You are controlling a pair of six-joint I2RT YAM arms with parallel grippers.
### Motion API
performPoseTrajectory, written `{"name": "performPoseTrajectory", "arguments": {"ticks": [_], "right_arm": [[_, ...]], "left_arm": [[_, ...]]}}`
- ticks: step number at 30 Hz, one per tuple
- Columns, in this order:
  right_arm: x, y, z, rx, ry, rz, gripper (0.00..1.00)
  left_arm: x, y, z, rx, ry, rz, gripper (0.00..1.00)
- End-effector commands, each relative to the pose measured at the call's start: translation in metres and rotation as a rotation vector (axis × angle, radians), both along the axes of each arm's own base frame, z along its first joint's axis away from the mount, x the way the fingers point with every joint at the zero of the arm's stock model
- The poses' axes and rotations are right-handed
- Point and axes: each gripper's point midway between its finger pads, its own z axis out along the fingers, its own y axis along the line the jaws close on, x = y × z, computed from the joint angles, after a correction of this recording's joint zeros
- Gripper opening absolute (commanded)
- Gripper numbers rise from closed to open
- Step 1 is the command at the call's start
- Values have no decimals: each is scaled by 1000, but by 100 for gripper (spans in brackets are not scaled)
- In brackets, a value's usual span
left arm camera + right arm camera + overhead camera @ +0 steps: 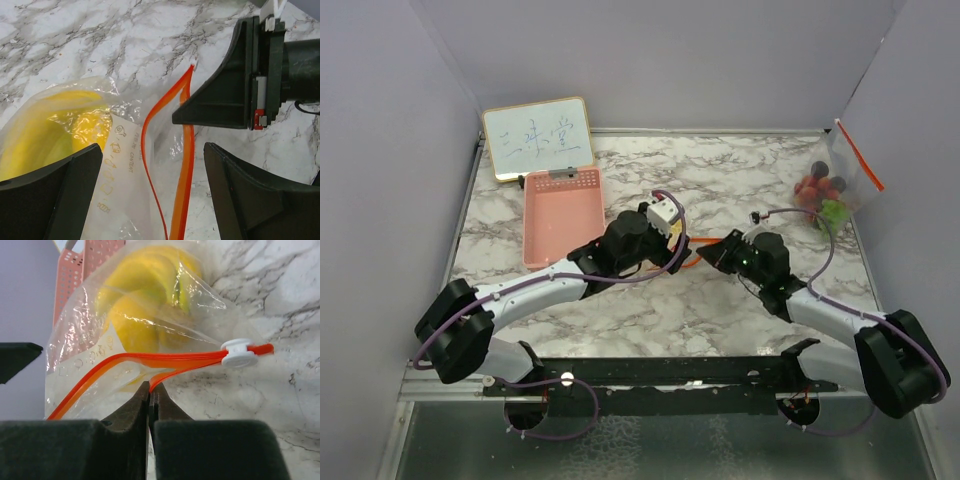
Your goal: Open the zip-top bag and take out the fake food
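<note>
The zip-top bag (75,355) lies on the marbled surface (720,170) between the two arms, at the middle of the top view. Yellow fake food (145,300) is bunched in its closed end.

The right gripper (150,392) is clenched on the bag's nearer lip, its tips pinched flat where the lower strand of the orange zip track (186,170) dips to meet them. The white slider (239,352) sits at its 2 o'clock, where the two strands join. The mouth is parted only a little (a narrow slit, judging by the gap between the strands). The left gripper (152,147) hangs released and wide above the bag, touching nothing that I can make out.

The coming move turns on how the track lies under that gripper. In the left wrist view its long axis runs from 12 to 6 o'clock, straight between the fingers, with the food at 9 o'clock and the right gripper at 2 o'clock. So the free lip is the one on the food side, and the left arm is the nearer to it. It would probably need to close on that strand and pull toward 9 o'clock, against the right's hold.

A second bag (845,150) with red, green and dark pieces leans on the wall at 2 o'clock in the top view, well apart.
</note>
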Motion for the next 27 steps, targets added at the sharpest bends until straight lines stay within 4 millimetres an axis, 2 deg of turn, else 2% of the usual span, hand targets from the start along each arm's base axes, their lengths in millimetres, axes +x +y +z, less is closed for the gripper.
{"name": "performPoseTrajectory", "arguments": {"ticks": [1,5,10,12,15,17,19,21,24,27], "right_arm": [[31,-25,43,-147,-121,-124,2],[46,-56,84,-292,-201,-251,2],[56,-102,168,-453,-369,-427,2],[61,-108,200,-498,-428,-451,2],[76,-97,236,-557,-506,-396,2],[90,-83,239,-610,-522,-313,2],[105,-64,231,-648,-523,-209,2],[114,-49,205,-672,-474,-116,2],[117,-28,166,-657,-404,6,2],[111,-19,146,-612,-385,50,2]], "left_arm": [[4,-5,21,-41,-26,17,85],[2,2,35,-71,-42,39,82],[-2,15,51,-100,-58,71,82],[-4,17,57,-116,-65,76,81],[-6,19,63,-129,-70,71,81],[-6,19,64,-128,-69,71,82],[-7,20,63,-123,-67,70,81],[-9,23,60,-119,-62,74,82],[-11,28,56,-109,-58,83,82],[-11,34,52,-91,-59,102,82]]}}
